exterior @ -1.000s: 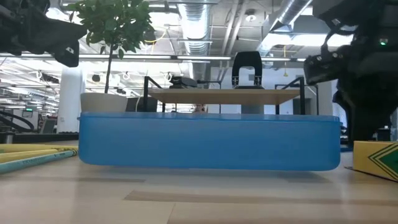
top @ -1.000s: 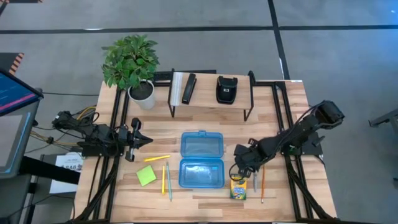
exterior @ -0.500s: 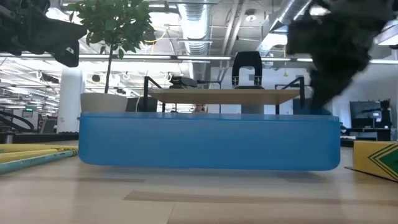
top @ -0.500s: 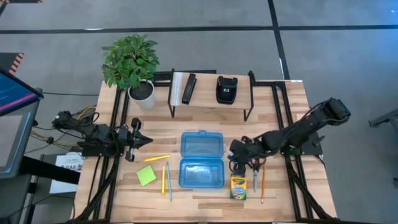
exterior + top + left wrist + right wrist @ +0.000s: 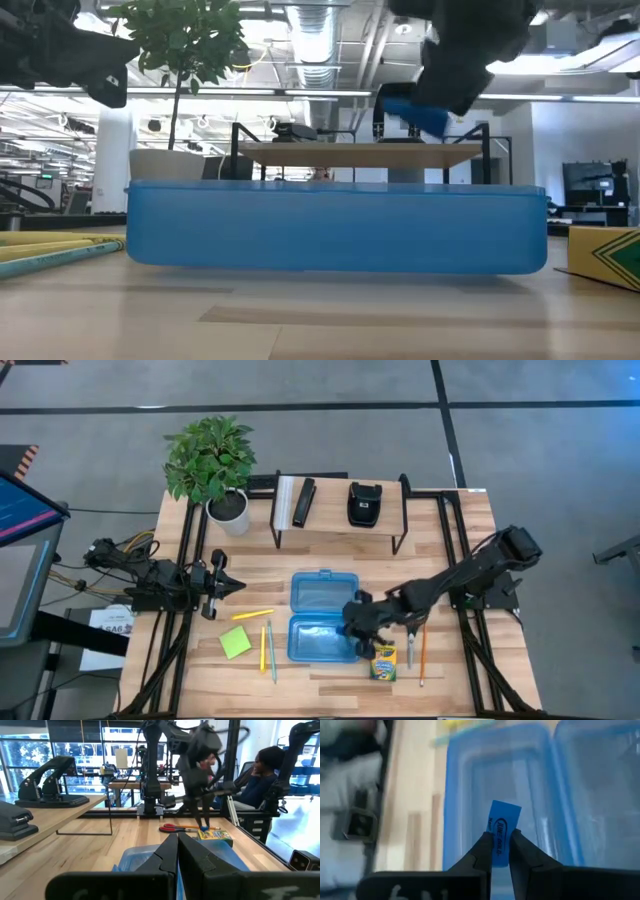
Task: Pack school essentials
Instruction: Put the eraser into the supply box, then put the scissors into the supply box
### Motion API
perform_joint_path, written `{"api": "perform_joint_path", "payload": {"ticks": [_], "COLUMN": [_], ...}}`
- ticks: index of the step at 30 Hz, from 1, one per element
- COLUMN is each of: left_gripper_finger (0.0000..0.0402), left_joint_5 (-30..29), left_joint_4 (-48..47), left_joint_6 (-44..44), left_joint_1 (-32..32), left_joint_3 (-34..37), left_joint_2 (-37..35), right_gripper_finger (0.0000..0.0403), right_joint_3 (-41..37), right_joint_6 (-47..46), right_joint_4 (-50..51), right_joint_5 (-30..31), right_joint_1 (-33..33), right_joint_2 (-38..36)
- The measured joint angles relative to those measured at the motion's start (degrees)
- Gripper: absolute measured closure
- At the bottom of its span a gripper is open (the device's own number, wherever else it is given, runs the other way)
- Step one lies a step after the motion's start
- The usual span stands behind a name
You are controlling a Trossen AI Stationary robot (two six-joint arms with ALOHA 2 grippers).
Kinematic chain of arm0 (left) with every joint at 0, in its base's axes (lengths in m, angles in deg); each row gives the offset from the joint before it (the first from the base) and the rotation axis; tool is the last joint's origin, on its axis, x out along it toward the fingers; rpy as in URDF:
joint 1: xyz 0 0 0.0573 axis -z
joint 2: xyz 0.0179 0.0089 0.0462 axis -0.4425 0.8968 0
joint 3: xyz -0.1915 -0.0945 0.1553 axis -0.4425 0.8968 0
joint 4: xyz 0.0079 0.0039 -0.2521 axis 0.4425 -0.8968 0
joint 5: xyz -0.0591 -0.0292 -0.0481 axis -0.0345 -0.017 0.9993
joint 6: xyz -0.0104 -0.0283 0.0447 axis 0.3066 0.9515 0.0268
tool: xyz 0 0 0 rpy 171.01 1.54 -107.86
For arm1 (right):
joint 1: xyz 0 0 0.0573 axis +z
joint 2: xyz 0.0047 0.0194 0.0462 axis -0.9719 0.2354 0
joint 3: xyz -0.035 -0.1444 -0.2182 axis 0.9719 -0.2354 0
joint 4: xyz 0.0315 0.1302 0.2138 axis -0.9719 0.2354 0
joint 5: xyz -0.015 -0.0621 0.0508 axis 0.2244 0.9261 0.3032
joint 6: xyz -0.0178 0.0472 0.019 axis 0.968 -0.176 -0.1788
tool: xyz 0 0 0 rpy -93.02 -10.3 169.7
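Blue and small, the eraser [image 5: 500, 834] sits pinched between the right gripper's [image 5: 352, 632] fingers above the open translucent case [image 5: 324, 616] at the frame's centre; its printed lettering is too blurred to read. Just right of the case lie the crayon box [image 5: 383, 660], scissors [image 5: 175, 827] and an orange pencil [image 5: 422, 652]. Left of it rest the sticky-note pad [image 5: 236, 642] and pencils [image 5: 266, 648]. At left, the left gripper [image 5: 224, 586] waits, fingers together. Pale wood planks form the table [image 5: 450, 530]; a potted plant [image 5: 212, 460] stands upper left.
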Motion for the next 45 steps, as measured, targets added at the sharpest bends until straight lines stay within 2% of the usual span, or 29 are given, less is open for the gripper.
{"api": "perform_joint_path", "payload": {"ticks": [6,10,23,27,31,41,45], "left_gripper_finger": [0.0401,0.0401,0.0401,0.0401,0.0401,0.0401,0.0401], "left_joint_5": [0.0,0.0,0.0,0.0,0.0,0.0,0.0], "left_joint_4": [0.0,0.0,0.0,0.0,0.0,0.0,0.0], "left_joint_6": [0.0,0.0,0.0,0.0,0.0,0.0,0.0], "left_joint_1": [0.0,0.0,0.0,0.0,0.0,0.0,0.0], "left_joint_3": [0.0,0.0,0.0,0.0,0.0,0.0,0.0], "left_joint_2": [0.0,0.0,0.0,0.0,0.0,0.0,0.0], "right_gripper_finger": [0.035,0.0336,0.0224,0.0202,0.0199,0.0218,0.0221], "right_joint_3": [6.6,8.3,8.7,8.8,8.8,8.8,8.7], "right_joint_6": [2.2,2.9,2.8,2.7,1.9,0.9,0.5], "right_joint_4": [9.3,11.3,13.2,14.7,16.4,20.6,22.7], "right_joint_5": [-0.3,-0.6,-1.3,-1.3,-1.3,-1.1,2.4], "right_joint_1": [-0.2,-0.6,-0.7,-1.3,-1.8,-1.2,0.3], "right_joint_2": [7.6,10.5,9.9,9.6,8.9,3.7,0.2]}}
